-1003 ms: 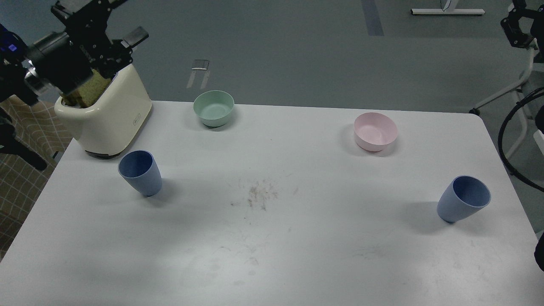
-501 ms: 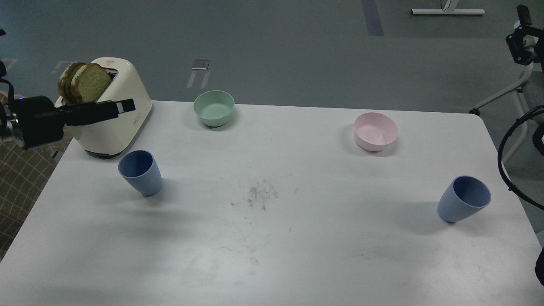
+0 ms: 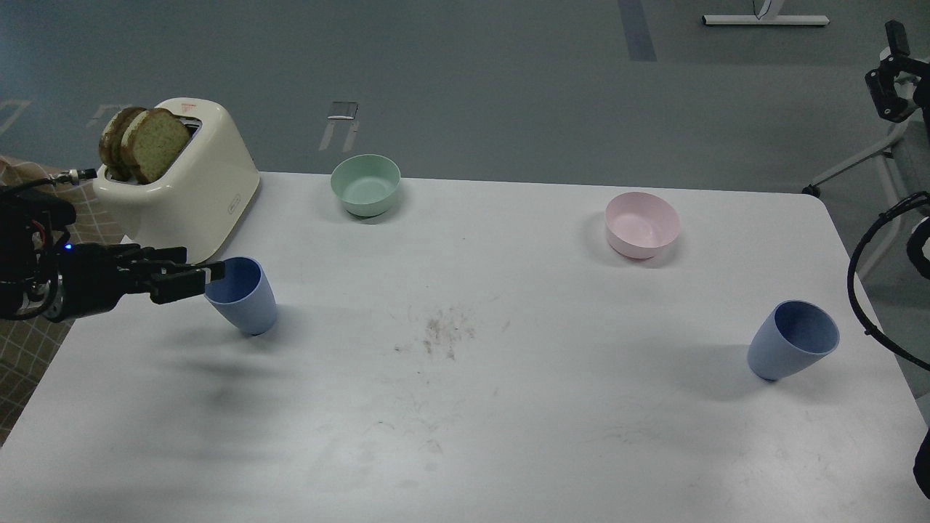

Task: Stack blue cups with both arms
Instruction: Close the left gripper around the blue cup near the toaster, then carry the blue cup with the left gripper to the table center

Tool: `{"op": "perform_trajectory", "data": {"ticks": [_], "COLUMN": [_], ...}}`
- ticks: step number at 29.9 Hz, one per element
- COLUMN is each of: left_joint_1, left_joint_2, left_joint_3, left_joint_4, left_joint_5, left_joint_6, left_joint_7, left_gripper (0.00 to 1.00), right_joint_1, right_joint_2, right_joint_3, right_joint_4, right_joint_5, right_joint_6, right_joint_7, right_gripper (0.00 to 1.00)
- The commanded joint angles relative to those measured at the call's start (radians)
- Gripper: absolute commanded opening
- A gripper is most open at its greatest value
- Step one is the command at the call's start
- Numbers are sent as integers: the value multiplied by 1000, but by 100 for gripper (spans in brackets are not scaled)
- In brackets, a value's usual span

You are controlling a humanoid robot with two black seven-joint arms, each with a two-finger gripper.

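Note:
Two blue cups stand upright and far apart on the white table (image 3: 465, 407). The left cup (image 3: 245, 303) is in front of the toaster, and the right cup (image 3: 790, 343) is near the table's right edge. My left gripper (image 3: 205, 264) comes in low from the left. Its two fingers look slightly apart, with the tips at the left cup's left rim, and it holds nothing. My right gripper (image 3: 892, 73) is high at the right edge, off the table and far above the right cup. It is small and dark, so its fingers cannot be told apart.
A cream toaster (image 3: 190, 200) with bread slices (image 3: 144, 149) stands at the back left, just behind the left cup. A green bowl (image 3: 365, 185) sits at the back centre and a pink bowl (image 3: 642, 225) at the back right. Scuff marks lie mid-table.
My left arm has dropped from above the toaster but is still well above the table, and its tips have reached the left cup's rim. The right gripper has barely moved. The cups have not moved.

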Motion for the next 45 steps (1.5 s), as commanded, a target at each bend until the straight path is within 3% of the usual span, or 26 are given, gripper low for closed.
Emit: {"op": "perform_trajectory", "data": {"ticks": [1,7,10,12,21,28,33,39,45], "left_joint_1": [0,2,2,2,-3,-78,-204,-337,-488], "left_joint_2": [-42,-61,-67,-84,-108,-90,-94,-301,-516], "left_joint_3": [0,2,2,2,6,5,5,19,231], "left_joint_4": [55,63,67,86,110,14,-78,-82,-17], "left_joint_5": [1,-2,-5,-2,0,1,41,126,280], "left_joint_6": [1,-1,-1,-2,-4,-11,-97,-163,-189], "left_joint_7": [0,0,0,0,0,0,0,0,1], "left_gripper": [70,66,53,26,0,0,0,0,0], "right_joint_1": [0,0,0,0,-11,-41,-98,-138,-184], "right_joint_2": [0,0,3,3,-3,-6,-34,-91,-123], "right_joint_3": [1,-1,1,1,9,25,68,85,105], "right_joint_4": [-1,-1,1,1,-5,-2,-1,-1,2], "right_joint_5": [1,1,1,1,1,3,12,41,81], "right_joint_6": [0,0,0,0,0,0,0,0,0], "right_joint_7": [0,0,0,0,0,0,0,0,0], "right_gripper": [100,100,100,100,100,100,100,100,100]}}
